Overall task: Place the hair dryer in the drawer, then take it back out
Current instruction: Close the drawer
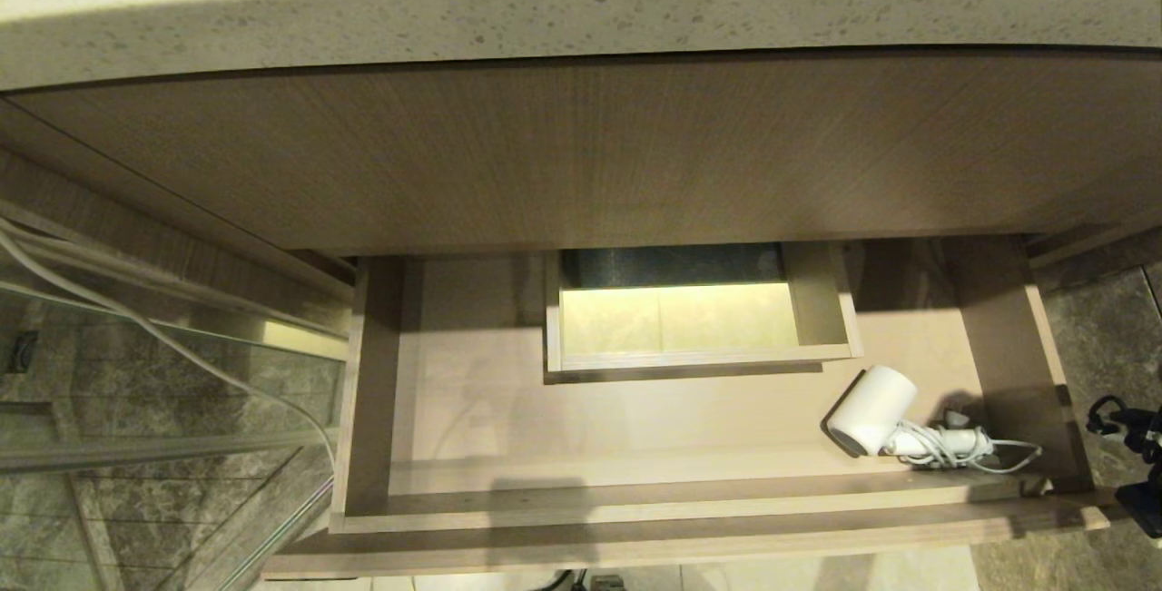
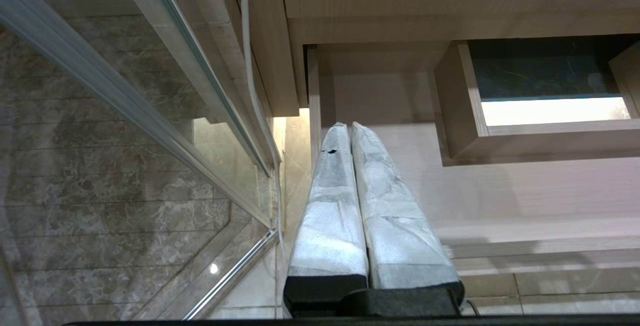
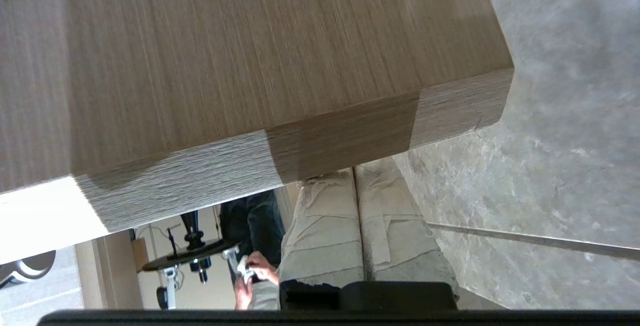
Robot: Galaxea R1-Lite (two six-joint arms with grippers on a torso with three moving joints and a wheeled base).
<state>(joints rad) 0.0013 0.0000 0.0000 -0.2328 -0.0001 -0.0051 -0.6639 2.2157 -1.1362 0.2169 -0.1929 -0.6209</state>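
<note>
Fingers (image 3: 325, 226) of the right gripper (image 3: 354, 178) are pressed together, empty, under the drawer's (image 1: 372, 409) front right corner. Hair dryer (image 1: 873, 411) lies just inside that corner (barrel angled toward the back), nearer this arm; left gripper (image 2: 350, 128) parked, also closed.

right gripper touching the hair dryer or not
Apart. Head view: right gripper is outside the drawer's right end, hair dryer inside.

Dim, warm light; cutout (image 1: 676, 319) glares (edges bowed), deep drawer (image 1: 635, 446) shadows.
</note>
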